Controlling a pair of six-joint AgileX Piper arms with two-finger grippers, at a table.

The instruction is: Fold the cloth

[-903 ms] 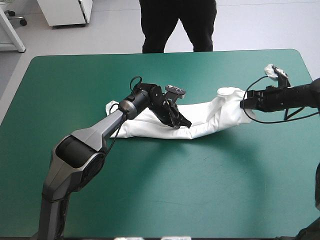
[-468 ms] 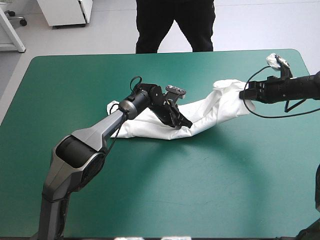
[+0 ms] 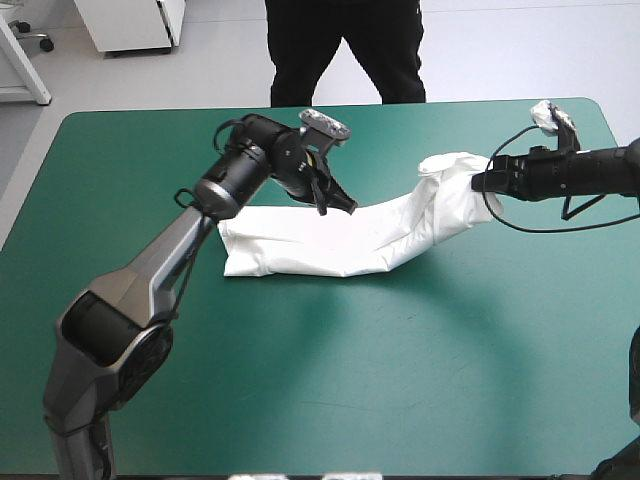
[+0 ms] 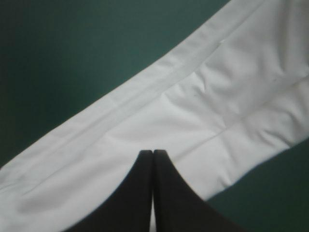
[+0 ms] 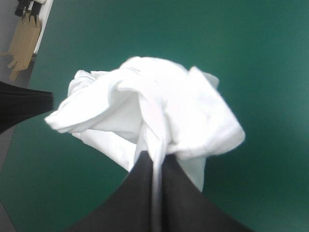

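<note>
The teal-green worktop (image 3: 300, 400) carries 1 thing only: the white T-shirt (image 3: 330, 240), folded into a long narrow band that runs left to right across the middle of the surface. Its left part lies flat on the cover, with a squared-off end toward the worktop's left side. Toward the right the band bends to the far side and rises into a crumpled bunch.

The left end effector (image 3: 340, 203) is over the far long edge of the band, left of the T-shirt's middle. In the left wrist view, this end effector (image 4: 153, 153) is clenched and empty. Its 2 black fingers (image 4: 140, 193) meet in 1 pointed arch over the flat white T-shirt (image 4: 193, 111), whose hemmed edge runs slantwise ahead of them. The tips do not touch the fabric.

The right end effector (image 3: 478, 182) reaches in from the worktop's right side and grasps the bunched right end. In the right wrist view, this end effector (image 5: 155, 159) is all but closed on the T-shirt (image 5: 145, 106) — a thin strip of white fabric runs down between its fingers (image 5: 188, 203), and loose folds billow just ahead of them over the teal-green cover.

Beyond the cover's edge, well away from that end effector, a piece of brown board (image 5: 24, 43) shows.
</note>
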